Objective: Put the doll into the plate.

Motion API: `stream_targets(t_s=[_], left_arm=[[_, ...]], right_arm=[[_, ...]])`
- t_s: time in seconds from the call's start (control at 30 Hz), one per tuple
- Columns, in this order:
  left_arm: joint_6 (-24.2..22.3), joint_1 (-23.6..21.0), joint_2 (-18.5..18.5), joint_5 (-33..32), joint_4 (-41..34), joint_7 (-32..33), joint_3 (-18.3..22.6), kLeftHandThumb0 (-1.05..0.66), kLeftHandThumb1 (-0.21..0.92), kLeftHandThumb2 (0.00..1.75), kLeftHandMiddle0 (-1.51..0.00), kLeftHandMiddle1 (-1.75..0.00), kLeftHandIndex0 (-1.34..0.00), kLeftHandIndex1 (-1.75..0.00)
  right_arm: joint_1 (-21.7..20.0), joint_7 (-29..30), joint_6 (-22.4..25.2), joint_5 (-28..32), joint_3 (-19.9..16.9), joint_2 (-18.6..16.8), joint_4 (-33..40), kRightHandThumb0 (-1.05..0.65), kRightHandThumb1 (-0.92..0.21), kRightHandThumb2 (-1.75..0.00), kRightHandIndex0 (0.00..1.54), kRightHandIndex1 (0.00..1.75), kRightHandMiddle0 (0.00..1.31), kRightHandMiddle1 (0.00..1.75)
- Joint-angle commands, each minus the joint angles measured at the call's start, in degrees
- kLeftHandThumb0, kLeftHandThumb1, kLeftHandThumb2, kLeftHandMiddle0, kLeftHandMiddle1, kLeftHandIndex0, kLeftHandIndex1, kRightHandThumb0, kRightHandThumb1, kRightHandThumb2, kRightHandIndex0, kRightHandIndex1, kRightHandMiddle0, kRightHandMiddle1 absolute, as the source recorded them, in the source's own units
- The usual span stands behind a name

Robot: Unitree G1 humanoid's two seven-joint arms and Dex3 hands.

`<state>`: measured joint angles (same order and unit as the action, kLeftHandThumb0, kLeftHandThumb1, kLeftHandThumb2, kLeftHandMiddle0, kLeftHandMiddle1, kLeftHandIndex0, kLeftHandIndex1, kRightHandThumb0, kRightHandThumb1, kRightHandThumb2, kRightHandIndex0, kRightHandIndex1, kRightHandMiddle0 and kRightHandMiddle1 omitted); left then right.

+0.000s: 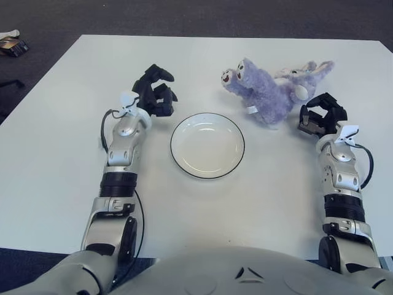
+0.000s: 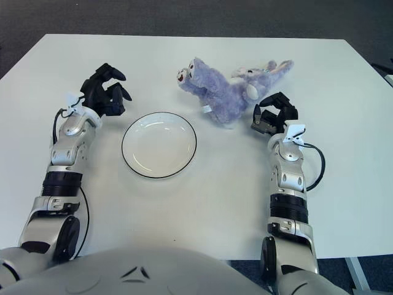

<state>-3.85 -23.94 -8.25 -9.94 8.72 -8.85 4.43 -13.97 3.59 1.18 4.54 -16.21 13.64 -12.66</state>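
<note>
A purple plush doll [image 1: 267,92] lies on its side on the white table, up and to the right of the plate. The white plate [image 1: 207,145] with a dark rim sits at the table's middle and holds nothing. My left hand [image 1: 155,91] hovers up and to the left of the plate, its black fingers loosely curled around nothing. My right hand [image 1: 322,114] is just to the right of the doll, close to its body, fingers curled and holding nothing.
The white table [image 1: 55,153] spreads wide on both sides. A small dark object [image 1: 12,45] lies on the floor beyond the table's far left corner. Dark carpet surrounds the table.
</note>
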Motion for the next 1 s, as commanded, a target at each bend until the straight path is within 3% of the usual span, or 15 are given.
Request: stream_targets(t_s=[0.0, 0.5, 0.7, 0.83, 0.9, 0.97], left_arm=[[-0.1, -1.64, -0.01, 0.59, 0.81, -0.82, -0.53, -0.01, 0.31, 1.28, -0.68, -1.59, -0.4, -1.75], [1.54, -5.43, 1.21, 1.01, 4.54, -2.33, -1.49, -0.01, 0.38, 1.19, -0.64, -1.55, -0.37, -1.75], [-0.01, -6.73, 2.27, 0.9, 4.36, -3.01, -2.76, -0.01, 0.51, 0.99, -0.56, -1.46, -0.35, -1.75], [-1.06, -7.34, 2.91, 1.25, 3.59, -3.35, -4.12, -0.01, 0.68, 0.76, -0.45, -1.4, -0.31, -1.75], [-1.39, -7.67, 2.85, 1.6, 3.55, -3.61, -4.65, -0.01, 0.71, 0.76, -0.35, -1.55, -0.27, -1.73], [-1.78, -8.05, 2.71, 2.16, 3.53, -3.87, -5.3, -0.01, 0.83, 0.62, -0.24, -1.63, -0.2, -1.71]], right_arm=[[-1.05, 0.34, 0.04, -0.58, 0.1, 0.53, -0.63, -0.46, -0.39, -1.22, 1.01, 1.75, 0.55, 1.75], [-1.7, -0.09, -0.33, -1.01, -0.37, 1.89, -1.45, -0.46, -0.39, -1.23, 1.03, 1.75, 0.56, 1.75], [-1.82, 0.03, 0.1, -1.02, -0.28, 2.07, -1.8, -0.46, -0.39, -1.22, 1.02, 1.75, 0.56, 1.75], [-1.73, 0.09, 0.32, -1.03, -0.16, 1.94, -1.85, -0.46, -0.39, -1.22, 1.02, 1.75, 0.55, 1.75], [-1.74, 0.07, 0.43, -1.04, -0.12, 1.93, -1.94, -0.46, -0.39, -1.22, 1.02, 1.75, 0.55, 1.75], [-1.71, 0.06, 0.59, -1.06, -0.07, 1.93, -2.01, -0.46, -0.4, -1.21, 1.01, 1.75, 0.55, 1.75]])
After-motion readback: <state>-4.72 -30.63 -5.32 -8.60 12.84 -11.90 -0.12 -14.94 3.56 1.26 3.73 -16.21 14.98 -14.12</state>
